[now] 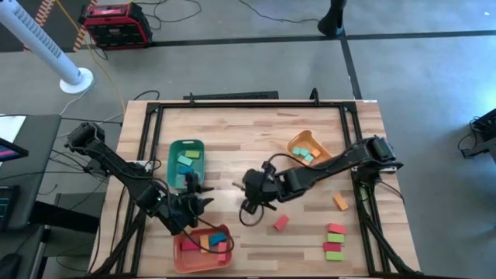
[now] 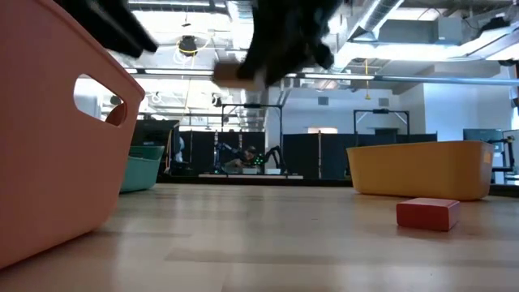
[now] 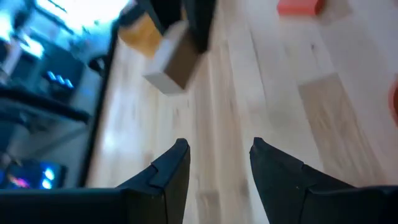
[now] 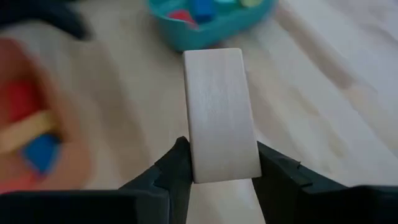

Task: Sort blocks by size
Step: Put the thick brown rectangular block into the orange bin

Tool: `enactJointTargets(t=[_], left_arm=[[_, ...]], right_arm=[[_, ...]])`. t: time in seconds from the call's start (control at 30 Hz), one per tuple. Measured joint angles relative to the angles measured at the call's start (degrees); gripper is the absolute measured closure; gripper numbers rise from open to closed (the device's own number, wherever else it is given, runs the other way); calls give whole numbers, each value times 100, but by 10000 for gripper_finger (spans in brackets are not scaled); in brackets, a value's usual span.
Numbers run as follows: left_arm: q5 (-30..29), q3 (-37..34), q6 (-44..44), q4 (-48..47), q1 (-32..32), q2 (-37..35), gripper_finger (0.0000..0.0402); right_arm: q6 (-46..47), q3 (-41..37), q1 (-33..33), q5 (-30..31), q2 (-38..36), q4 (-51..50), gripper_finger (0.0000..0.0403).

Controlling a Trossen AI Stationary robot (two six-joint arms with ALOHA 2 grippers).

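Observation:
My right gripper (image 1: 246, 186) is shut on a pale bare-wood bar (image 4: 221, 112) above the table's middle; it also shows in the low view (image 2: 235, 75) and the left wrist view (image 3: 171, 62). My left gripper (image 3: 217, 158) is open and empty, just left of it (image 1: 201, 197), between the green tray (image 1: 186, 159) and the salmon tray (image 1: 203, 249). Both trays and the yellow-orange tray (image 1: 308, 147) hold coloured blocks. A red block (image 1: 280, 222), an orange block (image 1: 340, 202) and a pink, red and green group (image 1: 335, 242) lie flat on the table at the right. My right gripper pinches the bar's two long sides (image 4: 199, 165) between its two fingers, near one end. The rest of the bar sticks out forward past the fingertips. The arm reaches in from the table's right. The bar is lifted clear of the table.
The red block (image 2: 427, 213) lies near the table's front in the low view, with the salmon tray (image 2: 49, 154) close on the left and the yellow-orange tray (image 2: 422, 166) behind. Bare wood lies along the table's far edge. A black frame borders the table.

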Motion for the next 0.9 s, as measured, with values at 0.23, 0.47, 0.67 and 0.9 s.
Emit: enactJointTargets(t=[0.23, 0.47, 0.67, 0.9], left_arm=[[-75, 0, 1558, 952, -3, 83, 211], [-94, 0, 2349, 1318, -62, 189, 152], [-289, 8, 3165, 1841, -137, 346, 146], [-656, -2, 4055, 2425, -187, 697, 146]], right_arm=[[-218, 0, 292, -640, -86, 730, 235], [-228, 0, 319, -890, -75, 983, 234], [-299, 0, 312, -1313, -75, 1324, 233], [-300, 0, 292, -1490, -71, 1543, 233]])
